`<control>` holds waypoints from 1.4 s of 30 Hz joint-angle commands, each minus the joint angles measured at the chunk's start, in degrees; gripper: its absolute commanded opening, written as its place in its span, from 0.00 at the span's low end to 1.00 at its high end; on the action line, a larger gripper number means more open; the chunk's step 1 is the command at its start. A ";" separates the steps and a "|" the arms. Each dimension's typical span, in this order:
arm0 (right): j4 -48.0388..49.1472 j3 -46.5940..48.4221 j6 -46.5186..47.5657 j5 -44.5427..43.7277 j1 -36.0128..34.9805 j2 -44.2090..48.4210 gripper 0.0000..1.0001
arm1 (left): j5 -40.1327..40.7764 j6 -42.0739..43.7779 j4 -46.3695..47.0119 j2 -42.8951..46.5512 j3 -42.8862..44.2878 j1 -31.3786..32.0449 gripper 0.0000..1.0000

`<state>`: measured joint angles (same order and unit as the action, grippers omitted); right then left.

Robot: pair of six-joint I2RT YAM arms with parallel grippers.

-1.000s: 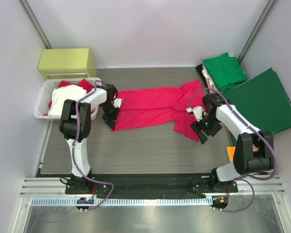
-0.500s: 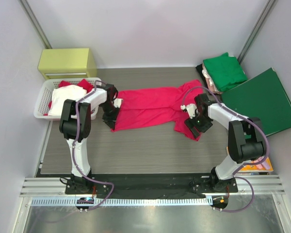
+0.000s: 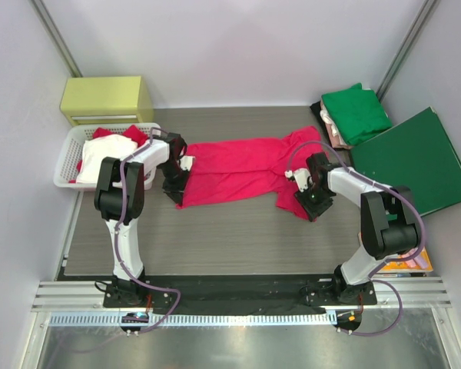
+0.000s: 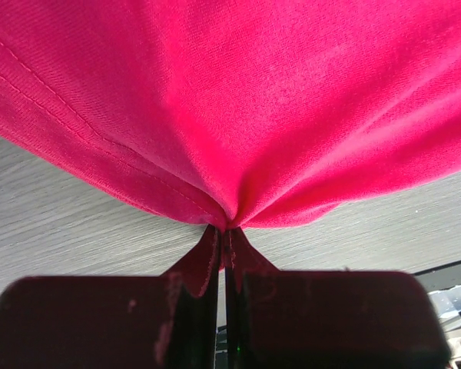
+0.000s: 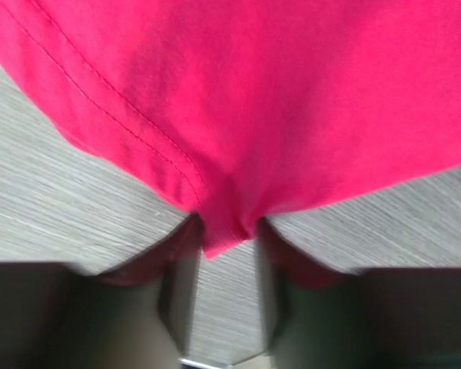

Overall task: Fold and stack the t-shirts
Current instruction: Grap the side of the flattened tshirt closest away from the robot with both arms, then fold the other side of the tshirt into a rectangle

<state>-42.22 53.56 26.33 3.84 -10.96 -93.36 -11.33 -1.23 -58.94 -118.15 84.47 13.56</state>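
Note:
A bright pinkish-red t-shirt (image 3: 238,169) lies stretched left to right across the grey table. My left gripper (image 3: 177,184) is at its left end, shut on a pinch of the red cloth (image 4: 253,100), which fans out from the fingertips (image 4: 224,231). My right gripper (image 3: 307,201) is at the shirt's right lower corner. Its jaws stand apart on either side of a hemmed corner of the shirt (image 5: 276,92) that pokes in between them (image 5: 227,231). A folded green t-shirt (image 3: 356,111) lies on a pale beige-pink one (image 3: 334,132) at the back right.
A flat dark-green folder (image 3: 411,157) lies at the right edge. A white basket (image 3: 67,167) holding white and red clothes stands at the left, with a yellow-green box (image 3: 104,98) behind it. An orange item (image 3: 411,263) shows beside the right arm's base.
My right gripper has moved left onto the shirt's lower right corner and its jaws have narrowed around the cloth. The left gripper has kept its grip in the same spot.

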 commanded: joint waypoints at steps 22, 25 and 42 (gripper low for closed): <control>-7.18 4.27 -1.54 0.30 -0.55 18.83 0.01 | 1.13 5.18 9.19 14.07 -5.19 -0.20 0.00; -6.57 6.46 -1.54 -0.14 -0.46 17.52 0.01 | 2.45 6.07 9.89 15.49 -5.10 -0.29 0.00; 1.26 24.47 -4.27 -2.51 -0.20 -0.77 0.01 | 10.10 8.53 14.20 9.61 6.41 -0.82 0.00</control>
<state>-43.18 72.12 23.16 3.20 -11.16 -94.26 -3.36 5.67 -47.00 -107.83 86.24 13.37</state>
